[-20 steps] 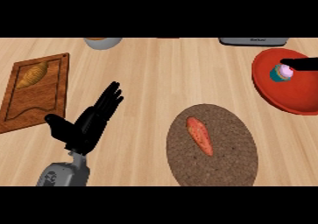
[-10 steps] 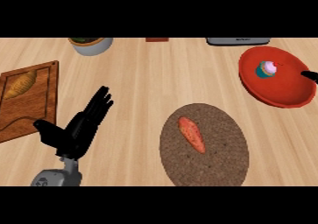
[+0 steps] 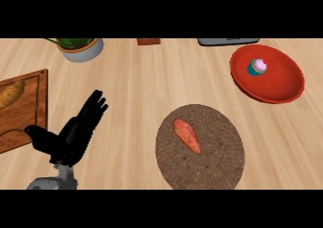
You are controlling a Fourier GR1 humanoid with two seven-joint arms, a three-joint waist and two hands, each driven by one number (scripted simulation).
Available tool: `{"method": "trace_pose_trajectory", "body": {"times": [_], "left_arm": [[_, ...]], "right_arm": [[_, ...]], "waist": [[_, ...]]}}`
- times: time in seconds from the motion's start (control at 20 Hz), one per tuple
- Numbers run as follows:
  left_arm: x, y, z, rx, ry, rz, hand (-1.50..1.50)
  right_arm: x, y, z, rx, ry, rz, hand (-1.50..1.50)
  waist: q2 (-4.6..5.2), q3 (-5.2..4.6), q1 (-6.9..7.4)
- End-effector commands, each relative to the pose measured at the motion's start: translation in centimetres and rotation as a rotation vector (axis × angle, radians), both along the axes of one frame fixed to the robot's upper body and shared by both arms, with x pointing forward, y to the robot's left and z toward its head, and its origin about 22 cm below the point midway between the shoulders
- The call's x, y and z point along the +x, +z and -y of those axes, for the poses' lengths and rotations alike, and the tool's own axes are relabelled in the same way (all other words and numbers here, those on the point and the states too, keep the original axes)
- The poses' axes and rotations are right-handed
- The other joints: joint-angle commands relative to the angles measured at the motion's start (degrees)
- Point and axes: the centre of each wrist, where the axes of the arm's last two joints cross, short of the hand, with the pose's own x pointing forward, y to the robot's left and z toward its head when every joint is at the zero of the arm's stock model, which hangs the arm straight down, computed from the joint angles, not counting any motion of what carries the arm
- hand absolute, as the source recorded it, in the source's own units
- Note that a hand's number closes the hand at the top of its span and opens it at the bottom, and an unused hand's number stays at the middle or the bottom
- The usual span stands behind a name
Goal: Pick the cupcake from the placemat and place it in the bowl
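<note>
Pink-frosted cupcake in a teal wrapper (image 3: 257,67) sitting upright inside the round red bowl (image 3: 282,89), well apart from the round brown woven placemat (image 3: 210,171). Nothing left to carry; best kept clear of the bowl. Left hand (image 3: 71,136) resting open over the pale wooden worktop (image 3: 144,80), fingers straight, holding nothing. Right hand out of view
</note>
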Motion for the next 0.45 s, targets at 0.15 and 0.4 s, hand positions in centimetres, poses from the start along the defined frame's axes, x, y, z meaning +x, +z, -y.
{"method": "trace_pose_trajectory", "body": {"times": [0.15, 0.4], "left_arm": [[-0.3, 0.4, -0.6, 0.002, 0.024, -0.002, 0.00], [-0.8, 0.4, -1.0, 0.019, 0.021, 0.014, 0.00]], "right_arm": [[-15.1, -5.3, -1.0, 0.012, 0.041, -0.061, 1.50], [-24.8, -7.1, -5.2, 0.024, 0.093, -0.184, 1.50]], "waist": [[0.14, 0.00, -1.65], [0.68, 0.12, 0.08]]}}
